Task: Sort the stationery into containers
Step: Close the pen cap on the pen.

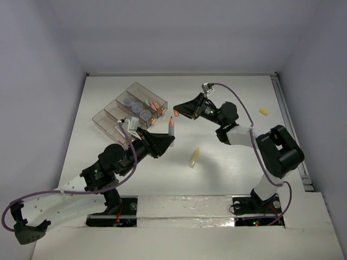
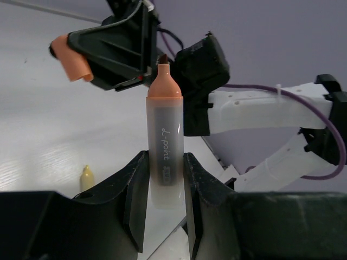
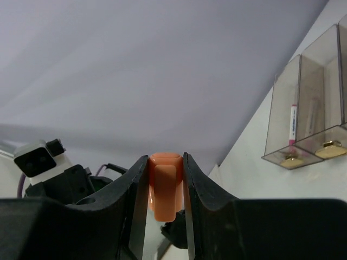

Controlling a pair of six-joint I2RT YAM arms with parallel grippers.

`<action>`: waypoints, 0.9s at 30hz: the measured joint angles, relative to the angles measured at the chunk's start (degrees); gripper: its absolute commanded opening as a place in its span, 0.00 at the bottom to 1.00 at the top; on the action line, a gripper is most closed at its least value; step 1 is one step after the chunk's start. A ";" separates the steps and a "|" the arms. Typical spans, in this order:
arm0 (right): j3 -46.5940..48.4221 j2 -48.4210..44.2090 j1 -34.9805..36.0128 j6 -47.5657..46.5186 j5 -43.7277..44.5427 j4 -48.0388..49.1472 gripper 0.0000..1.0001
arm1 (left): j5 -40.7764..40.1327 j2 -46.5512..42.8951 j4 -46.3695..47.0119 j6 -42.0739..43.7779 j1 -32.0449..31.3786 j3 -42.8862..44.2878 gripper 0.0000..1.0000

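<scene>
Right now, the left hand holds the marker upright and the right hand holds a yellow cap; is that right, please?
The cap in the right hand is orange, not yellow, per the right wrist view; the rest stands.

Lengthwise on the grey barrel of the orange-tipped marker [image 2: 165, 157], white script is printed that appears to read "L-point". A small dark label just below it is too blurred to be read.

Bright, even light from above. Soft faint shadows on the flat white table [image 1: 217, 181]. Blurry up close on the black plastic fingers [image 2: 135, 206] in wrist views.
</scene>
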 measured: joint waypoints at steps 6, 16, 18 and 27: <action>0.09 -0.79 0.00 3.34 -0.33 2.08 0.12 | 2.25 1.27 2.45 -0.07 0.00 0.26 0.00; 0.20 -5.97 0.00 3.76 0.02 3.41 0.12 | 3.28 6.80 4.04 -1.42 0.44 0.31 0.00; 0.20 -6.86 0.00 3.78 0.20 3.85 0.11 | 3.61 8.07 4.35 -1.42 0.83 0.35 0.00; -0.20 -8.79 0.00 3.76 0.85 4.55 0.12 | 4.94 9.35 8.41 -0.98 2.16 1.53 0.00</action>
